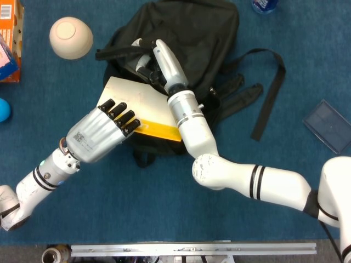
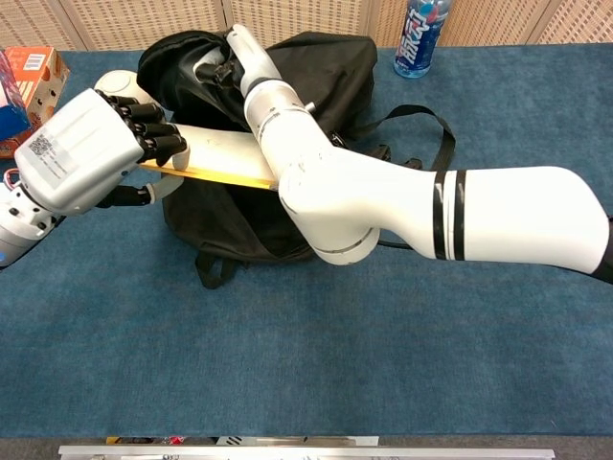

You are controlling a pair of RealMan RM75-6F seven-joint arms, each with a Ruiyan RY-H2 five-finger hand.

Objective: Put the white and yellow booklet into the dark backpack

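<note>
While right hand [image 1: 159, 57] grips backpack [image 1: 203, 33] rim, left hand [image 1: 101, 131] holds booklet [image 1: 140, 104] partly inside

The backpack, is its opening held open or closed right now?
Open. The right hand grips the backpack's upper edge and holds the mouth apart, while the booklet in the left hand lies over the opening.

Bare blue surface [image 1: 137, 208] across the whole near side, wide enough for either arm. Far side crowded: backpack [image 1: 203, 33] mouth partly blocked by right hand [image 1: 159, 60] and forearm, booklet [image 1: 143, 104] wedged against that arm. Bowl [image 1: 71, 37] and boxes [image 1: 10, 41] hemming the left, strap [image 1: 270, 98] trailing right.
</note>
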